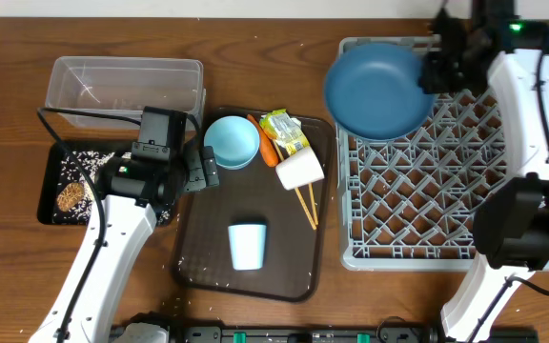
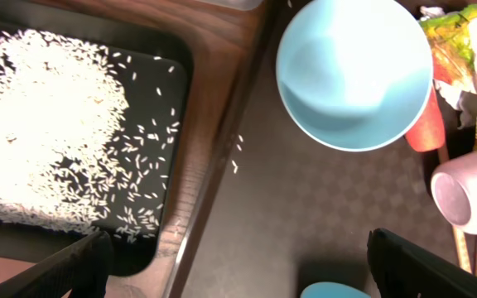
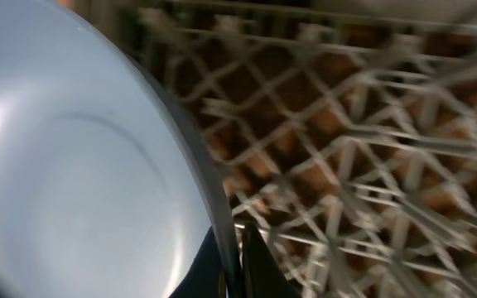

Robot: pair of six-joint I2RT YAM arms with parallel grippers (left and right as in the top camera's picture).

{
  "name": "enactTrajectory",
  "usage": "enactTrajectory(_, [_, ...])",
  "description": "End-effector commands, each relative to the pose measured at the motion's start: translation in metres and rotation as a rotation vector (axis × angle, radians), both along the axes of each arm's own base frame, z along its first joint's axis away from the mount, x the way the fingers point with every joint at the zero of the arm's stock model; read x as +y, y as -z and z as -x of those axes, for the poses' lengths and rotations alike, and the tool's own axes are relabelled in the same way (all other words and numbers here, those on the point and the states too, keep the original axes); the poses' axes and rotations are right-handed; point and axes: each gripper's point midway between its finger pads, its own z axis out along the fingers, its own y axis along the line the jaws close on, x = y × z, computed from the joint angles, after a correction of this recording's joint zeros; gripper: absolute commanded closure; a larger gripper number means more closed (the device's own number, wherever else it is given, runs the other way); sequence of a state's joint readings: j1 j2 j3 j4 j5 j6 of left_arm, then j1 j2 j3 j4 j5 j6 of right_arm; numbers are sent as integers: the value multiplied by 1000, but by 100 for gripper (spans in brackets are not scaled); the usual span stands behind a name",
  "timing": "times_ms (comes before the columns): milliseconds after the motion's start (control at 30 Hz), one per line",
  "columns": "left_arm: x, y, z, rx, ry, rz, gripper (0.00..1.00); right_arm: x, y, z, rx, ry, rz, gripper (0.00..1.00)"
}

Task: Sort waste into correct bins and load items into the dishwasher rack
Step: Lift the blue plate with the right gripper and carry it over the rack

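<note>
The big blue plate-bowl (image 1: 377, 90) is held by its rim, the right gripper (image 1: 438, 69) clamped on it, over the grey rack's (image 1: 446, 219) far-left corner; the pinch is shown by the right wrist and overhead views. The left gripper (image 2: 238, 248) is spread wide, empty, between the black tray (image 2: 176, 62) of rice (image 2: 48, 116) and the small light-blue bowl (image 2: 354, 74). Carrot (image 1: 267, 145), wrapper (image 1: 286, 131) and pink cup (image 1: 300, 170) are crowded beside that bowl; the wrapper's print cannot be read

White shells on left arm (image 1: 103, 250) and right arm (image 1: 520, 95), black boxy joints (image 1: 160, 133), thin black cables (image 1: 84, 114) looping alongside, black fingers (image 2: 425, 265), green light (image 1: 515, 27) glowing on the right.
</note>
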State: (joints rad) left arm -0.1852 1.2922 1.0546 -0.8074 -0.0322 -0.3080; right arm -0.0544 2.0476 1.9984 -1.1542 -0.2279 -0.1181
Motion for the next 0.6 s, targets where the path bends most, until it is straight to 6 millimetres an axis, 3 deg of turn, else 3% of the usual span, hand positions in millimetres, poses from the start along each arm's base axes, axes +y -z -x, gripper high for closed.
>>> enactTrajectory(0, [7,-1,-1,-8,-1,-43,2,5,-27,-2,-65,26,62,99])
enactTrajectory(333, [7,-1,-2,-10,-1,-43,2,-64,-37,-10,-112,272,382,99])
enactTrajectory(467, [7,-1,-2,-10,-1,-43,2,-96,-59,-12,-170,397,536,99])
enactTrajectory(567, [7,-1,-2,-10,-1,-43,2,-118,-87,-10,-238,485,656,99])
